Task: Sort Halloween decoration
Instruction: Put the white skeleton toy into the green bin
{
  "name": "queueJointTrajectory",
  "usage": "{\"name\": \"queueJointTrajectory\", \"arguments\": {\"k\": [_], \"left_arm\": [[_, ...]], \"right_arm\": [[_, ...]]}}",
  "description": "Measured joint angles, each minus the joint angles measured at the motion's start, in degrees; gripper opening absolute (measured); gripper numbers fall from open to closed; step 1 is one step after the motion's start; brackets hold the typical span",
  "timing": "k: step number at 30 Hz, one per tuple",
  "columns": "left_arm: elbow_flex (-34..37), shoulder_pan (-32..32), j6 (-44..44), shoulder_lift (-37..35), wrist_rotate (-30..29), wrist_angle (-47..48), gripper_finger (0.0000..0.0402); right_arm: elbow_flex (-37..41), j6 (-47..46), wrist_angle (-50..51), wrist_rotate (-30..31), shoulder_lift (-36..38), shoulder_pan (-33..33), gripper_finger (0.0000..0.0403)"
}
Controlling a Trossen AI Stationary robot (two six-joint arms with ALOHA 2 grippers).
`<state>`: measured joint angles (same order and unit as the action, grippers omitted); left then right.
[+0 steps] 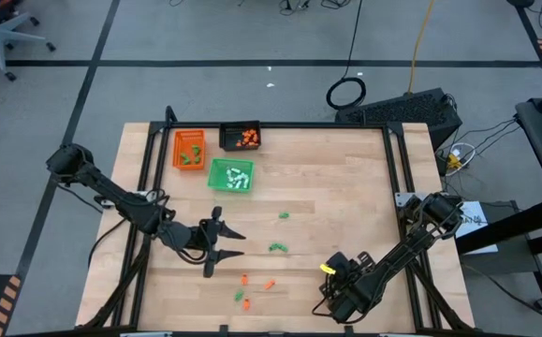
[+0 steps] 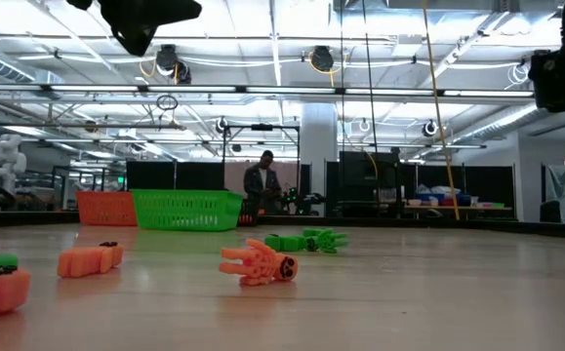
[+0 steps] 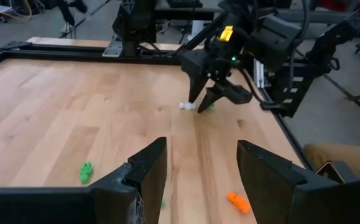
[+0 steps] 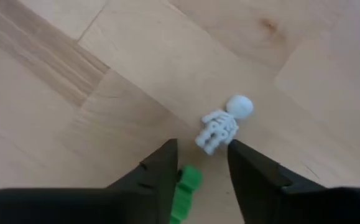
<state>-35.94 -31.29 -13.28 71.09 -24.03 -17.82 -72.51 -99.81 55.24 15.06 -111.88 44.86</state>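
The Halloween decoration lies as tiny loose pieces on the wooden table. A white skeleton piece (image 4: 220,127) and a green piece (image 4: 186,183) lie under my right gripper (image 4: 202,149), near the table's front right. That gripper (image 1: 331,278) points steeply down, open; the green piece lies between its fingers, and the skeleton's legs are just ahead of the tips. My left gripper (image 1: 241,244) hovers open at front centre, pointing toward the right arm, with nothing between its fingers (image 3: 148,177). More green pieces (image 1: 276,247) and orange pieces (image 1: 243,278) lie flat near the front. My right gripper comes from above, pointing down, with the green piece (image 4: 189,177) lying flat on the table close to the inner side of one finger (image 4: 161,168). Whether that finger touches the piece, I cannot tell.
An orange tray (image 1: 189,148), a black tray (image 1: 241,138) and a green tray (image 1: 231,175) stand at the far left, each with small pieces inside. Bare wood lies between them and the arms. A person (image 2: 259,185) stands in the room behind.
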Motion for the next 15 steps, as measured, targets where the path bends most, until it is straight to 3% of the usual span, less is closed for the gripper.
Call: {"name": "queueJointTrajectory", "arguments": {"k": [10,15], "left_arm": [[0.0,0.03,-0.03,0.22,-0.02,-0.12,0.0191],[0.0,0.03,-0.92,0.22,-0.03,-0.16,0.0191]], "right_arm": [[0.07,6.21,-0.06,2.76,-0.14,0.0,0.0015],[0.13,6.47,0.23,2.95,-0.14,0.0,0.0007]]}}
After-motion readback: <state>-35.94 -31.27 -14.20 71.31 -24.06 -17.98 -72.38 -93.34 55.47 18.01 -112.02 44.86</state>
